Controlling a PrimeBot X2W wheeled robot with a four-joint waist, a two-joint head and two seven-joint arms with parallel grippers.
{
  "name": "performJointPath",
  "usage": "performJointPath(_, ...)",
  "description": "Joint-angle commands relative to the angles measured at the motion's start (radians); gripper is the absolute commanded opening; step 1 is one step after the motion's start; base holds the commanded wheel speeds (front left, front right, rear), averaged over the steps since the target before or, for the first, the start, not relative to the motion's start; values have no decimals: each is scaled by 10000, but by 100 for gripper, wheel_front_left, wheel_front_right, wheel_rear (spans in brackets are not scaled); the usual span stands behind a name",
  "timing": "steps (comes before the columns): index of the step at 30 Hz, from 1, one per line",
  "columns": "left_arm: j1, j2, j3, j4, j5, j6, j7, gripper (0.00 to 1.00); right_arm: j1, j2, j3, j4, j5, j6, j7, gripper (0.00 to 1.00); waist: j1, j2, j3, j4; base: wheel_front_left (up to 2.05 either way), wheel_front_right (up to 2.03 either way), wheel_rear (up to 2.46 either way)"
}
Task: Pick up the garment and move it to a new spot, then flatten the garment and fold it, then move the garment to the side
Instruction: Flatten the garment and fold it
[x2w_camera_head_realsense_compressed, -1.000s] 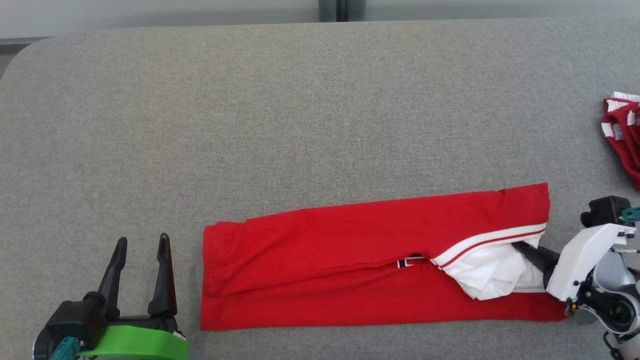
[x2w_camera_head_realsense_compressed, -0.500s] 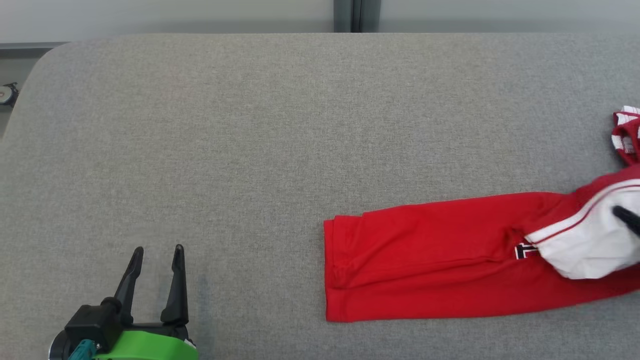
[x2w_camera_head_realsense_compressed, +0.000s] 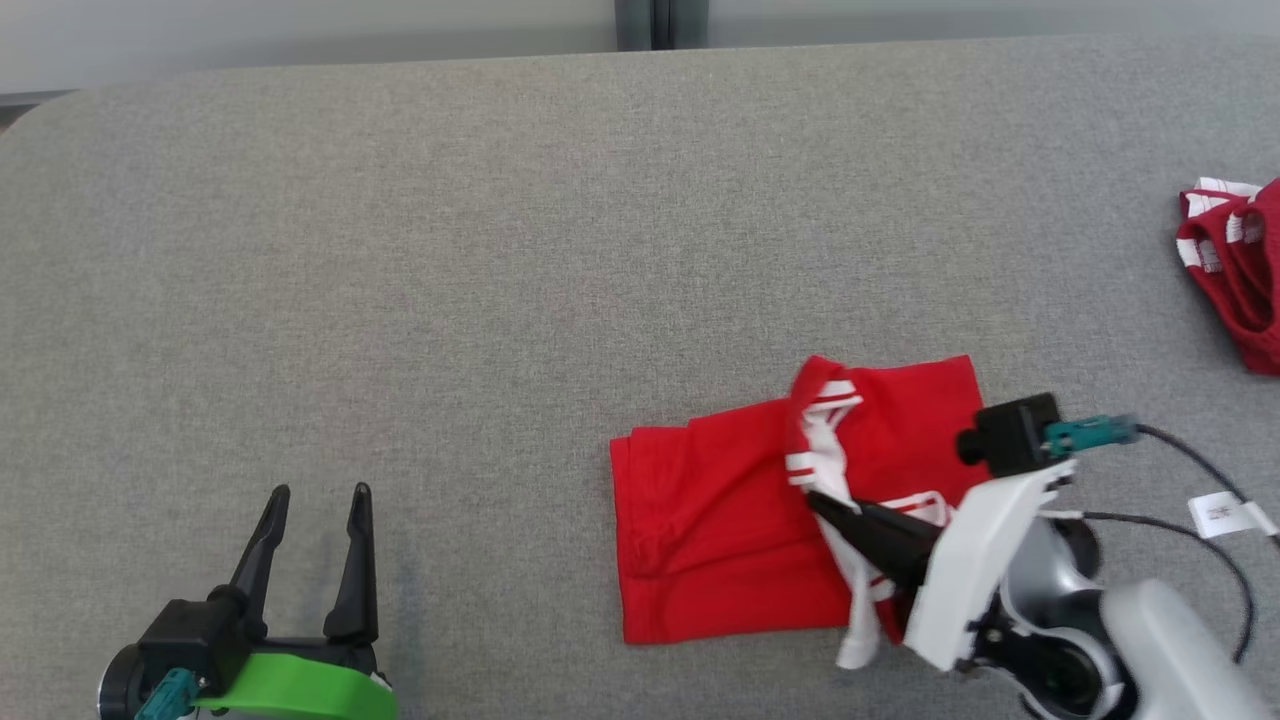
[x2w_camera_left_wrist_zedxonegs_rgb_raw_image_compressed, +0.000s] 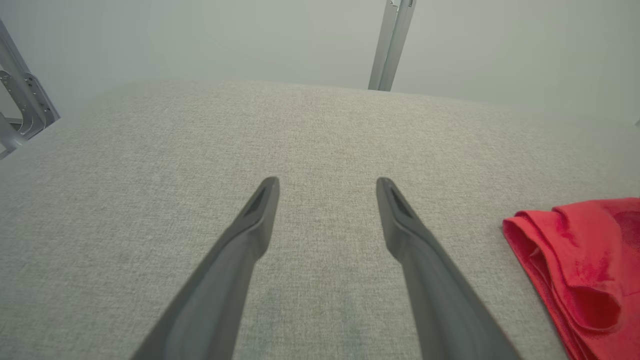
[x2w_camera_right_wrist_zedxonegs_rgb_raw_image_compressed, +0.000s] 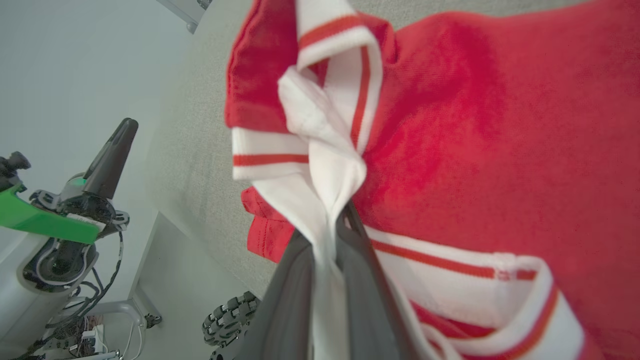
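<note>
Pinching the half-folded garment (x2w_camera_head_realsense_compressed: 715, 540), right hand (x2w_camera_head_realsense_compressed: 818, 500) just over it.

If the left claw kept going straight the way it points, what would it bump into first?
Nothing visible: the open left claw points across bare grey table toward the far edge. The red garment lies to its right, outside that line. It might graze the table; its tilt is unclear.

- left gripper (x2w_camera_head_realsense_compressed: 319, 490) is parked low on the left, dark fingers (x2w_camera_left_wrist_zedxonegs_rgb_raw_image_compressed: 250, 240) pointing straight ahead and spread wide apart
- right gripper (x2w_camera_head_realsense_compressed: 815, 498) comes in from the lower right, angled up and to the left, fingers pinched tight on the red shirt (x2w_camera_head_realsense_compressed: 700, 520) at its white collar
- white wrist (x2w_camera_head_realsense_compressed: 985, 560) tilted behind it
</note>
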Motion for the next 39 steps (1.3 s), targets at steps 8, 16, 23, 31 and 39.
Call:
performJointPath(8,-354,-106,-29,237,239,-194,-26,100,-912,2173,1126,2209,-1967,2,-1285,0,0,0,133,4,0,0,0)
performJointPath(16,-352,-158,-60,341,540,-257,-25,100,-1697,2545,1919,3903,-2399,3,-2255,0,0,0,91,62,0,0,0)
performJointPath(23,-320,-276,-52,421,616,-317,-27,100,-2283,2574,2527,4594,-1667,3,-2769,0,0,0,85,76,0,0,0)
performJointPath(31,-65,-284,62,527,668,-342,-27,100,-2584,2561,3453,4539,-962,2,-3518,100,0,0,-145,-14,0,0,0)
performJointPath(39,197,-345,184,585,554,-284,-25,100,-2012,2516,2739,3570,-1430,2,-4557,100,0,0,-738,-107,0,0,0)
